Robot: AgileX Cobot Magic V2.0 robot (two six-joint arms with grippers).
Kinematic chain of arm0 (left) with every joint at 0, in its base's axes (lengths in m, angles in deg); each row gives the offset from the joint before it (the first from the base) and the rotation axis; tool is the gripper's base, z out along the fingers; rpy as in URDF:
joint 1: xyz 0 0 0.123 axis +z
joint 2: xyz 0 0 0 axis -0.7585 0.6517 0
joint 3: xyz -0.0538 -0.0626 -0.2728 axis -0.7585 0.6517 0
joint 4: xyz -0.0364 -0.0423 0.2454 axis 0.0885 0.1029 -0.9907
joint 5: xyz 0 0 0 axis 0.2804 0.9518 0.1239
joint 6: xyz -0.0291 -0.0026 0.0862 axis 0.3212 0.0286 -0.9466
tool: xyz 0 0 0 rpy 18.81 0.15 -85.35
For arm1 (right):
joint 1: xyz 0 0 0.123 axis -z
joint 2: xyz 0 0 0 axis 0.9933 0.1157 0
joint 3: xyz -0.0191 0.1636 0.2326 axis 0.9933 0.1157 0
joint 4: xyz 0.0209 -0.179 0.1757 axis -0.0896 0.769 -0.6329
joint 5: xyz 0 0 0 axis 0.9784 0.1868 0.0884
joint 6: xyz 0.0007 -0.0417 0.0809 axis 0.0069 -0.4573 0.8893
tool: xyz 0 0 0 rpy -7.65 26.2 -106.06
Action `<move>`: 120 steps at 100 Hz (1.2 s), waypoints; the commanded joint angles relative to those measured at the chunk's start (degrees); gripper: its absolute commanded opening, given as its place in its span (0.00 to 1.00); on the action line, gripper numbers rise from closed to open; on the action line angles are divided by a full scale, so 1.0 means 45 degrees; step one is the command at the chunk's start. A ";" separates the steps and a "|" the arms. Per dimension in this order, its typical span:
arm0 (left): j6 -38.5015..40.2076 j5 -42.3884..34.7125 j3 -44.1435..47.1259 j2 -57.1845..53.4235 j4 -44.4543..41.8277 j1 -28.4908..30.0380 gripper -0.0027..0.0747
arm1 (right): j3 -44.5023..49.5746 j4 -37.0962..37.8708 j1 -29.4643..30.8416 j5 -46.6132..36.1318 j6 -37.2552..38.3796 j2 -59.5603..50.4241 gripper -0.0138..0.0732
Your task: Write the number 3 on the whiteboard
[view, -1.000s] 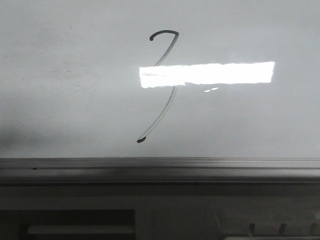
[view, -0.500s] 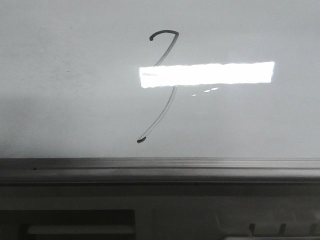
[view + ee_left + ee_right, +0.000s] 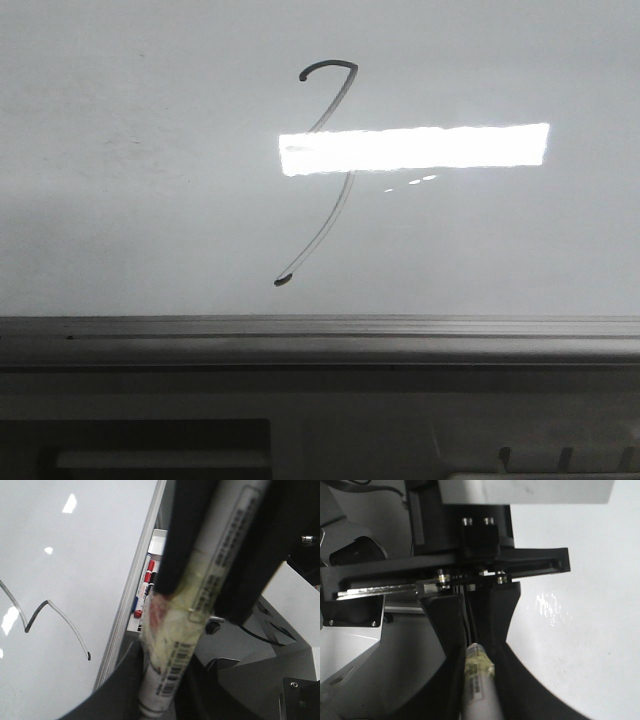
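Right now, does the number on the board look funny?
Yes. The number 3 on the whiteboard looks slanted and angular: hooked top, sizeable middle stroke, long tail. A bright glare bar hides its middle.

A bright rectangular glare (image 3: 414,148) washes out the middle of the thin dark marker-stroke number 3 (image 3: 322,235). The taped white marker's (image 3: 175,645) tip is cut off in both wrist views.
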 commanded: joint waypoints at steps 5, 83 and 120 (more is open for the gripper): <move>0.0603 -0.1674 -0.0464 -0.0055 0.0974 -0.0027 0.01 | -0.0418 -0.0090 0.0294 -0.1229 -0.0046 -0.0350 0.59; 0.4624 -0.9644 0.3587 0.1993 0.4515 0.1139 0.01 | 0.1785 -0.0171 0.4987 -0.0750 0.1165 -0.4976 0.09; 0.4624 -1.0925 0.3543 0.4111 0.4561 0.1139 0.01 | 0.2792 -0.0482 0.4987 -0.1572 0.2296 -0.4976 0.09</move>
